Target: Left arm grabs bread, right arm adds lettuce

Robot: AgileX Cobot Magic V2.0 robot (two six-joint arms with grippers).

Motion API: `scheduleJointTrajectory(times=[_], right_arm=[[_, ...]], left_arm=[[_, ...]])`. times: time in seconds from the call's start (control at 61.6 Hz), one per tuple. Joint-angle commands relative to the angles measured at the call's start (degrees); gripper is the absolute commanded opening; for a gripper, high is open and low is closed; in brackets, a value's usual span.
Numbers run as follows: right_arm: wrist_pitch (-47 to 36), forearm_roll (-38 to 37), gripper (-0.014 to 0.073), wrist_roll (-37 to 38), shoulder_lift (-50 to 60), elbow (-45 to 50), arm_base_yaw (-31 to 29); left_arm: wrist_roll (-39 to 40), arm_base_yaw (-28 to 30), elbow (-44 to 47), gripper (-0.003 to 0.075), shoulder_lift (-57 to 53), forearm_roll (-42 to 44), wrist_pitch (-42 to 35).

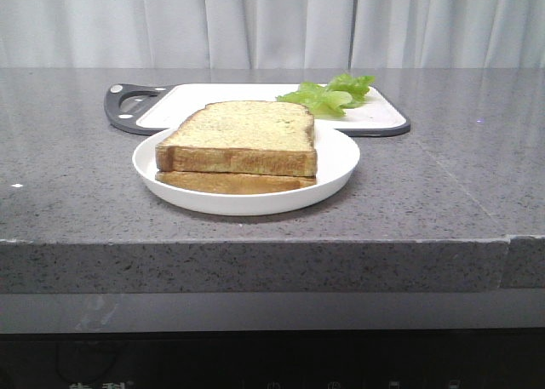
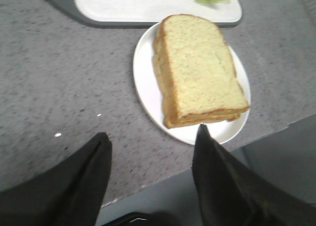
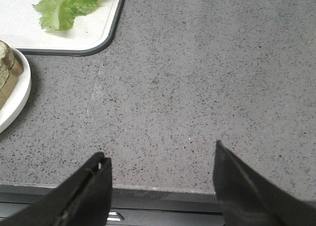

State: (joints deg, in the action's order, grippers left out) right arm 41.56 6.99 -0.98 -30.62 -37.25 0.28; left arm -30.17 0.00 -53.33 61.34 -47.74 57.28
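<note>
Grey speckled stone tabletop (image 1: 77,193), pale curtains (image 1: 272,23) behind it in my front view. White round plate (image 1: 336,172) sits near the front edge, centre. On it I see the bread (image 1: 243,134), a thick slice with golden crust and pale speckled face, stacked flat on a thinner second slice (image 1: 230,182); edges roughly aligned.

Behind the plate lies a white cutting board (image 1: 230,93) with dark rim and handle at its left end. Plate's far rim overlaps or just meets the board's near edge; I cannot tell which. Lettuce (image 1: 330,94) rests on the board's right half, ruffled, bright green, apart from the bread.

Left tool (image 2: 150,142): seen only through its own wrist camera. Fingers part open, nothing between them, hovering over the tabletop's front edge. One finger (image 2: 217,176) lines up with the plate's near rim; contact not clear. Bread fills the middle of that view, slightly blurred.

Right tool (image 3: 160,159): fingers somewhat wider open, empty, over bare stone at the front edge, right of the plate. Lettuce and the board's corner show in that view, well apart from the fingers. Neither tool appears in the front view.
</note>
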Motion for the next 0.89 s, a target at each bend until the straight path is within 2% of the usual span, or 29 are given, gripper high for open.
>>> scheduleJointTrajectory(times=[0.0,0.114,0.422,0.617,0.876], right_arm=[[-3.54,0.43,0.0468,-0.17,-0.65,-1.55,-0.15],[-3.59,0.43,0.0468,-0.17,-0.65,-1.55,-0.15],[-3.59,0.38,0.0468,-0.17,-0.65,-1.55,-0.15],[-3.59,0.38,0.0468,-0.17,-0.65,-1.55,-0.15],[-3.59,0.38,0.0468,-0.17,-0.65,-1.55,-0.15]], left_arm=[[-3.41,-1.29,-3.39,0.0337,3.69,-8.08,-0.36],[-3.41,-5.69,-6.58,0.0312,9.15,-8.22,-0.88],[-0.94,-17.23,-15.96,0.0312,22.81,-5.82,-2.86],[8.1,-21.0,-20.88,0.0312,28.33,4.47,-4.8],[10.8,-21.82,-22.55,0.0312,31.67,7.22,-5.75]])
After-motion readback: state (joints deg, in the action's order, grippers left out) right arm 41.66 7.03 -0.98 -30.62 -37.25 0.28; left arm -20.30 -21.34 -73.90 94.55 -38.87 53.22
